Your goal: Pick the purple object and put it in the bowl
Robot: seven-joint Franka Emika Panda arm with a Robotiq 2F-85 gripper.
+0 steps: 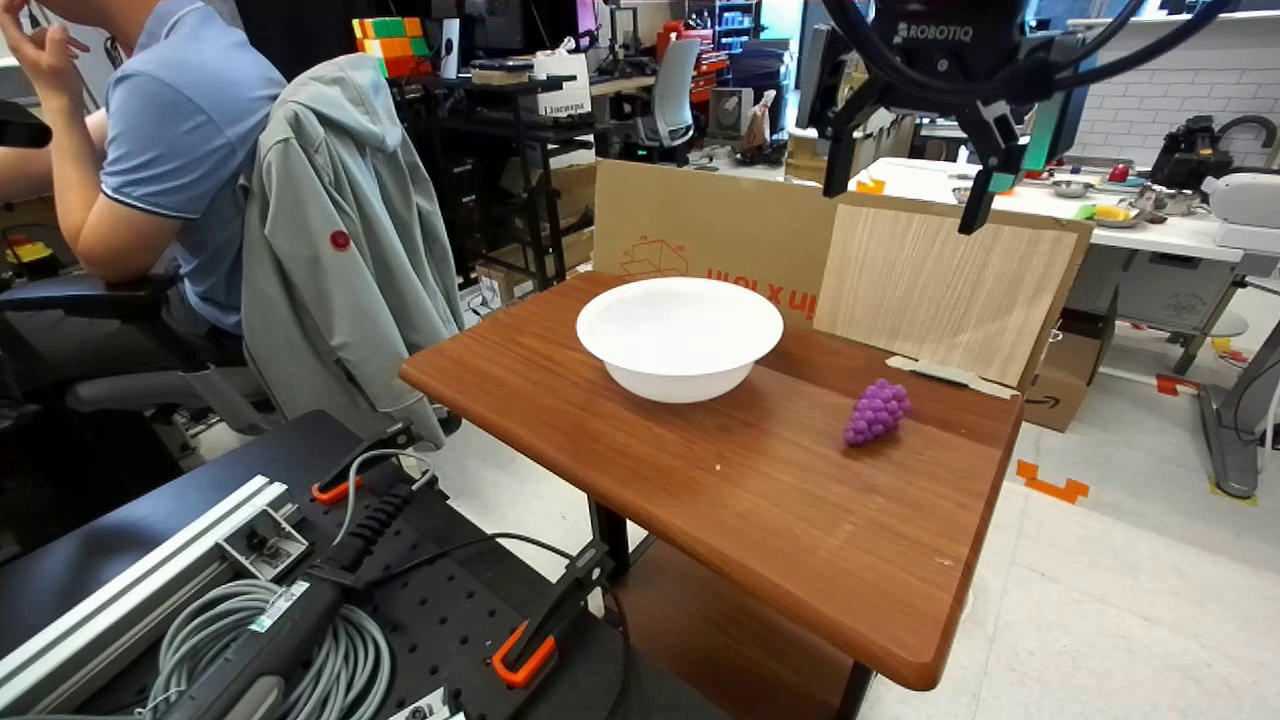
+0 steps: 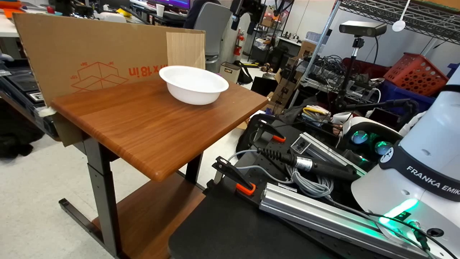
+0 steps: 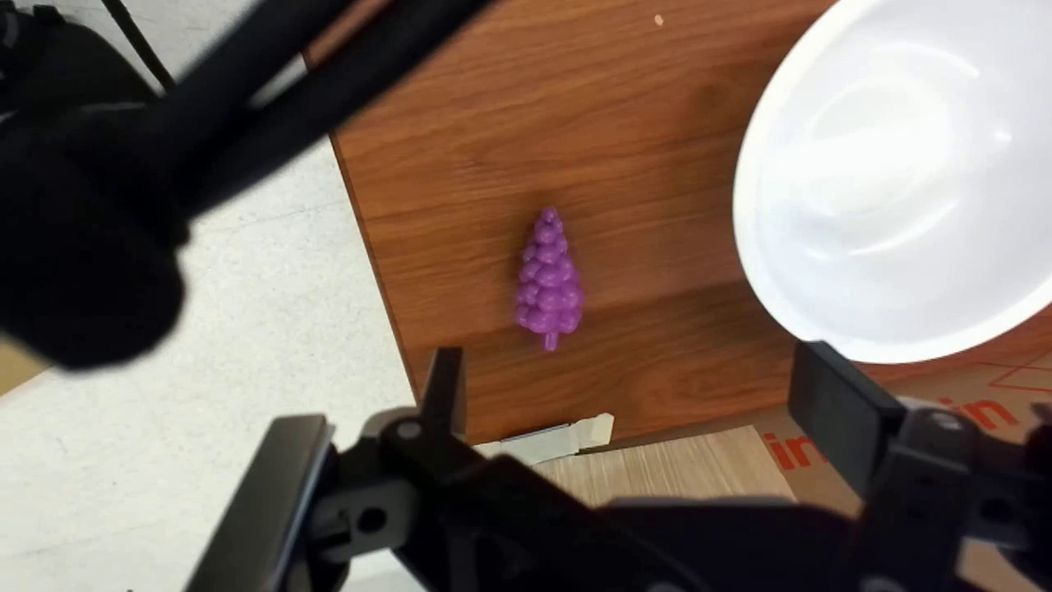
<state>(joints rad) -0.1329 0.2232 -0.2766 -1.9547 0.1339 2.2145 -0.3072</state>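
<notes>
Black worktop (image 2: 215,226): foremost in both exterior views; carries a metal profile (image 2: 316,216), coiled grey cable (image 1: 365,645) and two black-and-orange clamps (image 1: 555,615).
White robot arm (image 2: 391,190): lettered FRANKA EMIKA; green light glowing at its base.
Gripper (image 1: 905,200): marked ROBOTIQ; fingers spread wide apart; raised well above the table (image 1: 760,520).
Table: brown wood-grain top, rounded corners, dark metal legs, lower shelf.
Purple object (image 1: 877,412): one; cluster of rounded lobes in the form of a grape bunch, short stem; lying on the table top, outside the bowl (image 1: 680,345) and apart from it; in the wrist view, stem end towards the gripper fingers.
Bowl: white, round, smooth, wide-rimmed; upright on the table; cut by the frame edge in the wrist view.
Cardboard sheet (image 1: 715,225): standing along a table edge; red printing, inverted.
Light wood-grain panel (image 1: 945,285): against the cardboard; pale strip (image 3: 546,441) at its foot.
Grey hoodie (image 1: 330,300): draped over a chair (image 1: 150,390).
Person (image 1: 190,130): seated, light-blue polo shirt, cropped by the frame.
Multicoloured cube (image 1: 395,45): beyond the person.
White counter (image 1: 1170,238): at the rear; metal bowl (image 1: 1072,188) and other wares upon it.
</notes>
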